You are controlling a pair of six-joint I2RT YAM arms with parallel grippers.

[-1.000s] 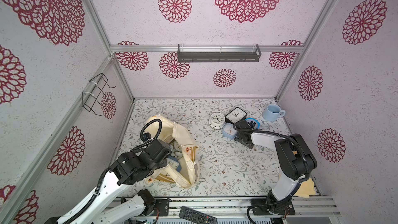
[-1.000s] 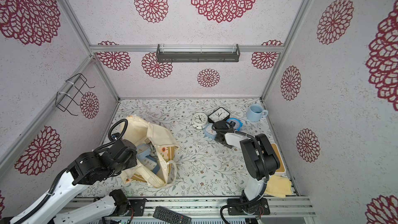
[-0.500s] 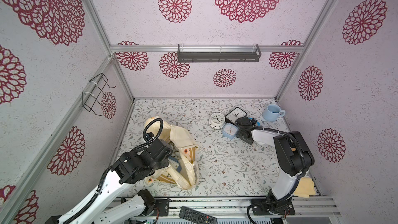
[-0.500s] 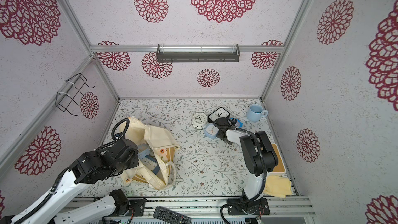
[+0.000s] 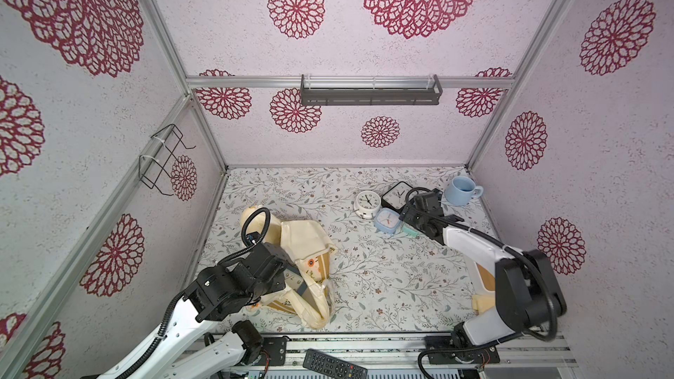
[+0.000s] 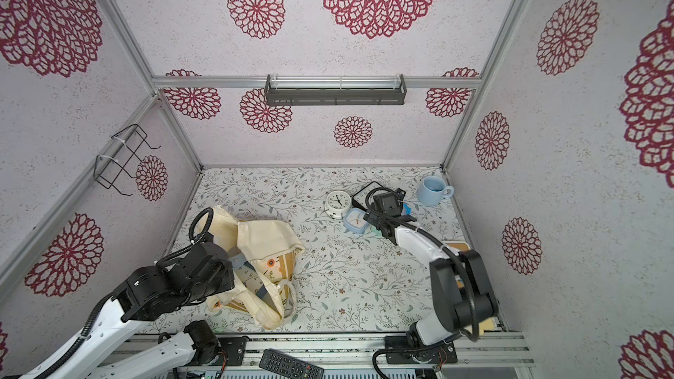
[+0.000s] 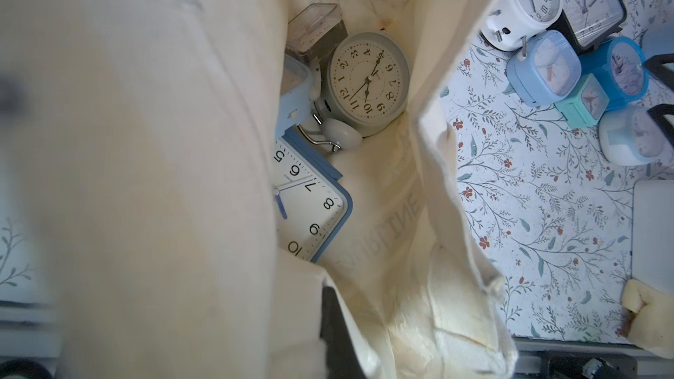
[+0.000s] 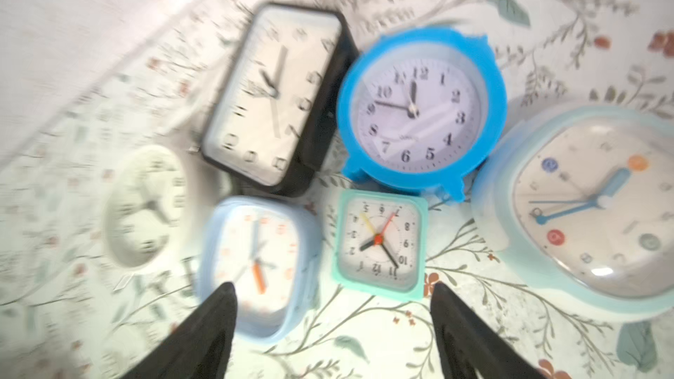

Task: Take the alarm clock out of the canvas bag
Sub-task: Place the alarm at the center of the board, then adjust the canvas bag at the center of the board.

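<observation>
Shifted slightly since the earlier frame, the right end effector [image 8: 332,286] hovers released, jaws apart and empty, above a teal clock [image 8: 379,244] at the worktop's [image 5: 383,278] far right. The left end effector [image 5: 286,277] is clenched on the rim of the canvas bag [image 5: 302,235]; a grey alarm clock [image 7: 368,82] lies inside it, near a blue-framed clock [image 7: 313,209].

Right fingers [image 8: 208,329] spread wide, unloaded, over floral bench [image 8: 364,340]. Six clocks clustered ahead: black rectangular clock [image 8: 277,96] beside bright blue round clock [image 8: 419,111], teal square clock [image 8: 379,244] between pale blue square clock [image 8: 259,267] and large light-blue clock [image 8: 591,213], white round clock [image 8: 146,205] outermost. White and black ones blurred.
</observation>
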